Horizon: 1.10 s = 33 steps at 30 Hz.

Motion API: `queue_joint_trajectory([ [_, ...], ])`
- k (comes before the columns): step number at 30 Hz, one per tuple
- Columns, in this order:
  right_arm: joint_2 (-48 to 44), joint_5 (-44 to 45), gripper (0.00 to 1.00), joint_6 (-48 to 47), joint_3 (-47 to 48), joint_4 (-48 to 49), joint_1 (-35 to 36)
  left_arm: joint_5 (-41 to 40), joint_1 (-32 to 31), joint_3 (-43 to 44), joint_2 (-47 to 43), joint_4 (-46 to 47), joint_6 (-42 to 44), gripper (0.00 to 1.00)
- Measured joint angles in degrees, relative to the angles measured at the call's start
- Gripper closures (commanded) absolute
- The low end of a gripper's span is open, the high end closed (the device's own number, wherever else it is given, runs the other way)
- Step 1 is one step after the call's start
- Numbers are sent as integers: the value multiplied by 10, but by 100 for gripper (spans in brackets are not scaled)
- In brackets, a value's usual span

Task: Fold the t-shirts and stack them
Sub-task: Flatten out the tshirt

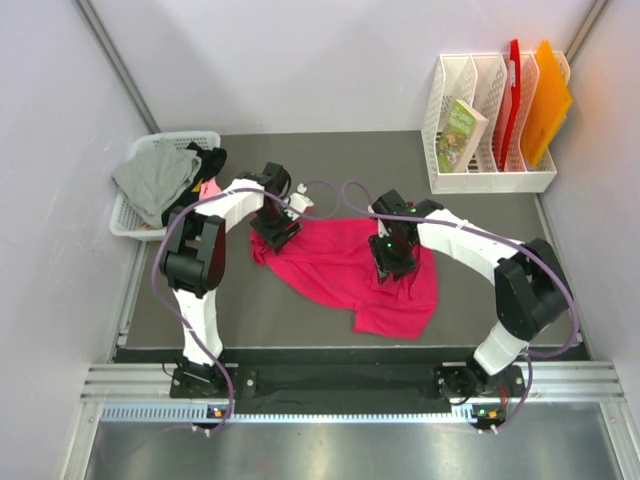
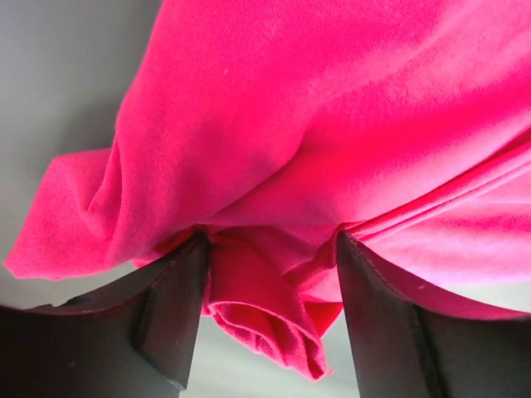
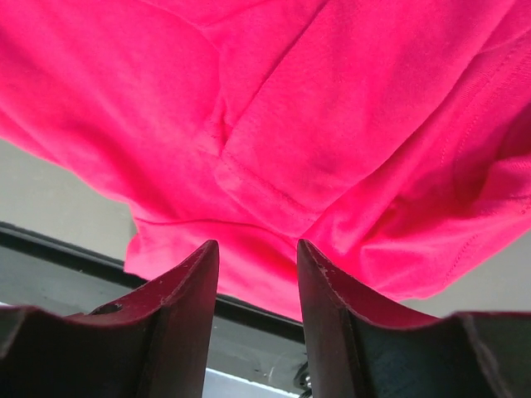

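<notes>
The red t-shirt is soft cloth, not shiny, with little lines of thread along its edges. My left fingers are dark, hard and smooth, like plastic. My right fingers have a bit of shine. The table is dark grey and dull. The basket is white plastic full of holes, and the grey t-shirt in it is soft cloth too. The rail looks like pale metal.

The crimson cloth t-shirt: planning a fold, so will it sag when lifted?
Likely floppy: the crimson cloth t-shirt bunches in folds between the fingers of the left gripper. Probably wrinkles rather than slides if pushed: it lies rumpled.
</notes>
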Motion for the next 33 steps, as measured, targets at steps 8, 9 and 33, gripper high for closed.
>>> queue_joint_trajectory([
  [8, 43, -4, 59, -3, -4, 17, 1, 3, 0, -7, -25, -9, 0, 34],
  [9, 50, -5, 59, -3, -4, 19, 1, 4, 0, -7, -29, -10, 0, 34],
  [33, 113, -2, 89, -26, 12, 32, 30, 1, 11, -29, -39, 5, 0, 35],
])
